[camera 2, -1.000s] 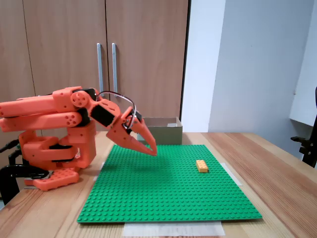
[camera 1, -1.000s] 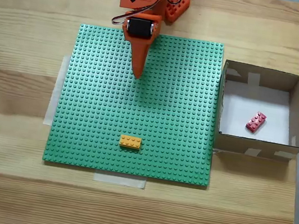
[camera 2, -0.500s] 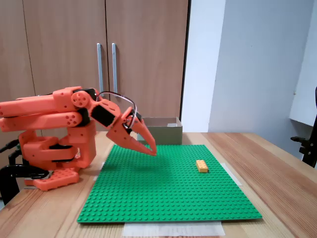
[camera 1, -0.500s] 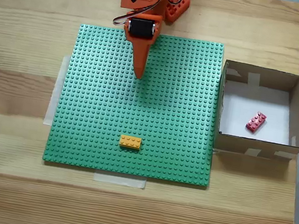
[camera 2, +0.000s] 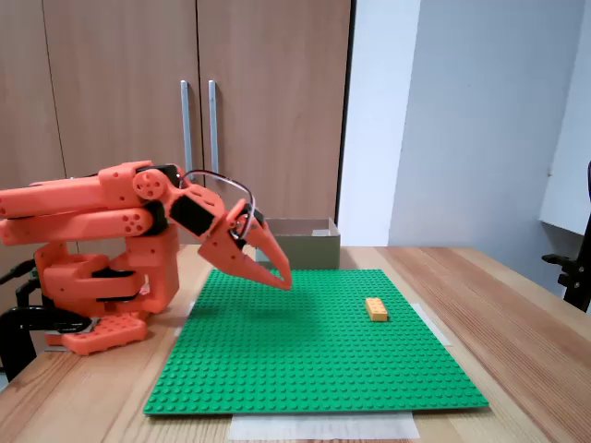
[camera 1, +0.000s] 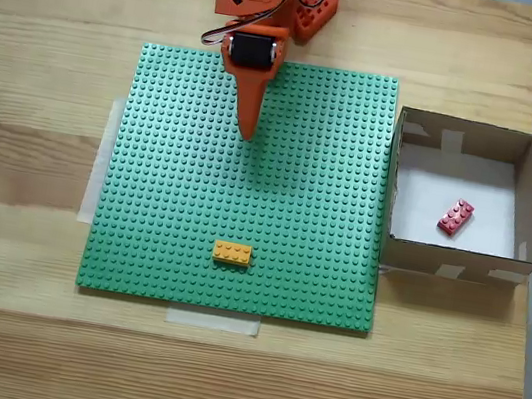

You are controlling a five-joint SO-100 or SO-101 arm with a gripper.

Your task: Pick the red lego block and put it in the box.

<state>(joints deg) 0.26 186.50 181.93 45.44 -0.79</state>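
Nothing shifts since earlier frames: claw [camera 1: 247,134] hovers clenched, empty, low over green baseplate [camera 1: 164,204]. Red lego block [camera 1: 456,216] lies inside box [camera 1: 389,189], well to claw's right in top view; task looks done. Yellow brick [camera 2: 376,308] untouched on baseplate, counter [camera 1: 43,73] beneath.

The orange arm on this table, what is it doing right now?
Nothing is being handled at this moment. The gripper is shut and empty, poised over the green baseplate. The red lego block already lies inside the box, on its white bottom. A yellow-orange brick sits on the baseplate, untouched.
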